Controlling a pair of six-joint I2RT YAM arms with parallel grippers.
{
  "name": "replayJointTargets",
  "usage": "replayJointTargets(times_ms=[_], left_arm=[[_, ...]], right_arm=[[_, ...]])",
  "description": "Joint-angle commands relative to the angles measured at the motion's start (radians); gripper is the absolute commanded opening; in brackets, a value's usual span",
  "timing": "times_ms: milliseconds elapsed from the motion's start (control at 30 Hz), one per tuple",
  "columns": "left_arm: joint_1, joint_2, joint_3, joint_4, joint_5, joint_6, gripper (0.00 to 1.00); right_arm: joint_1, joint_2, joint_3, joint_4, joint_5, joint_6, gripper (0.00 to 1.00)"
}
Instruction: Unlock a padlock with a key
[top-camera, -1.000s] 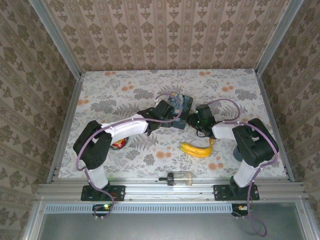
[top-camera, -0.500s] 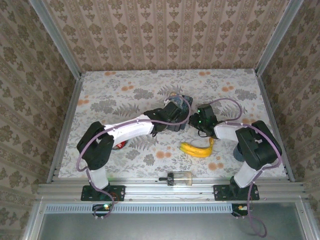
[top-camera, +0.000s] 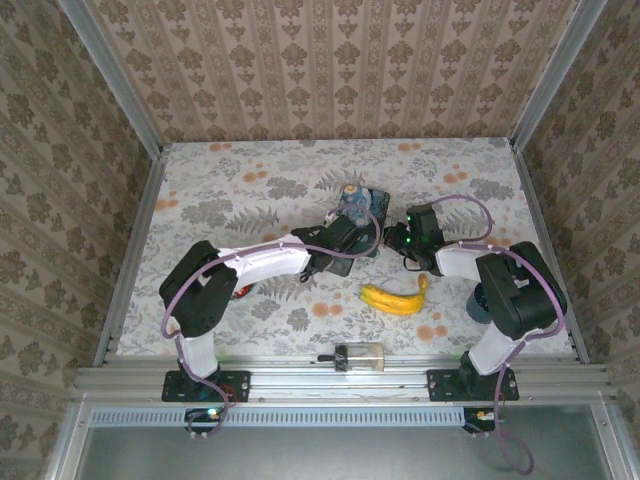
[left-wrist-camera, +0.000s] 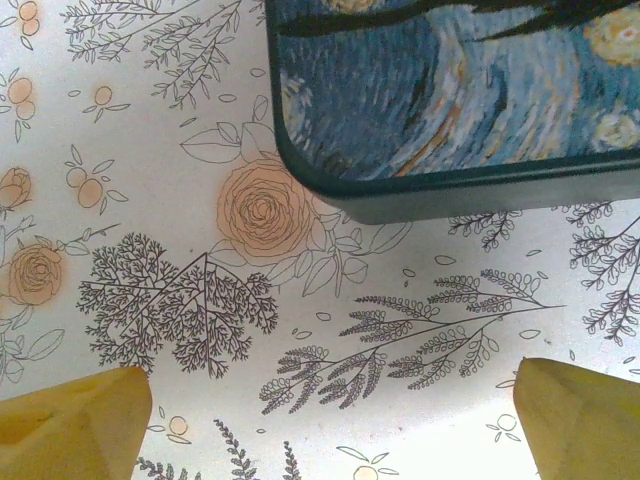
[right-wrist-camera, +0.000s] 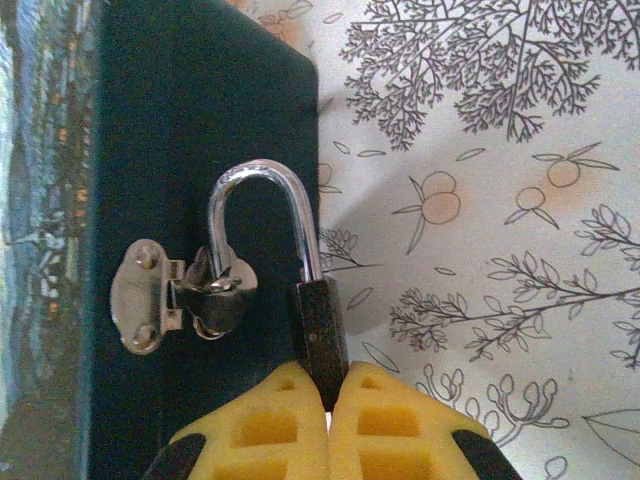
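2 hands: right hand (right-wrist-camera: 325, 400) clenched on padlock (right-wrist-camera: 318, 320) body at lower centre, shackle (right-wrist-camera: 255, 178) through box (right-wrist-camera: 200, 100) hasp (right-wrist-camera: 150, 295); left hand (left-wrist-camera: 330, 420) released, empty. Likely late: padlock open, unhooking left.

Your table and what lies on it

You have a floral-print table top (top-camera: 200, 190), pale with grey foliage and orange blooms, walled on three sides. The blue painted tin box (top-camera: 365, 203) sits flat near the middle, slightly toward the far side. The banana (top-camera: 395, 298) lies nearer you and to the right, well apart from the box. A small red thing (top-camera: 238, 290) rests left of centre, partly hidden by the left arm. A clear cylinder (top-camera: 360, 355) with a black cap lies on its side at the near edge.
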Motion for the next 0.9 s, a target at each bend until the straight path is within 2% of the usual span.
replayJointTargets(times_ms=[0, 200, 400, 633, 867], left_arm=[[0.001, -0.009, -0.012, -0.015, -0.015, -0.016, 0.93], [0.001, -0.015, -0.017, -0.01, -0.012, -0.019, 0.93], [0.002, -0.025, -0.023, -0.009, -0.014, -0.02, 0.93], [0.018, -0.026, -0.023, 0.005, -0.015, -0.023, 0.92], [0.096, -0.018, -0.037, 0.051, -0.017, -0.029, 0.92]], right_arm=[[-0.012, 0.022, 0.023, 0.081, -0.028, 0.052, 0.0], [-0.021, 0.067, 0.028, 0.158, -0.058, 0.111, 0.0], [-0.024, 0.07, 0.043, 0.15, -0.051, 0.11, 0.0], [-0.04, 0.009, 0.018, 0.094, -0.028, 0.097, 0.0], [-0.044, -0.12, -0.032, -0.029, 0.016, 0.052, 0.0]])
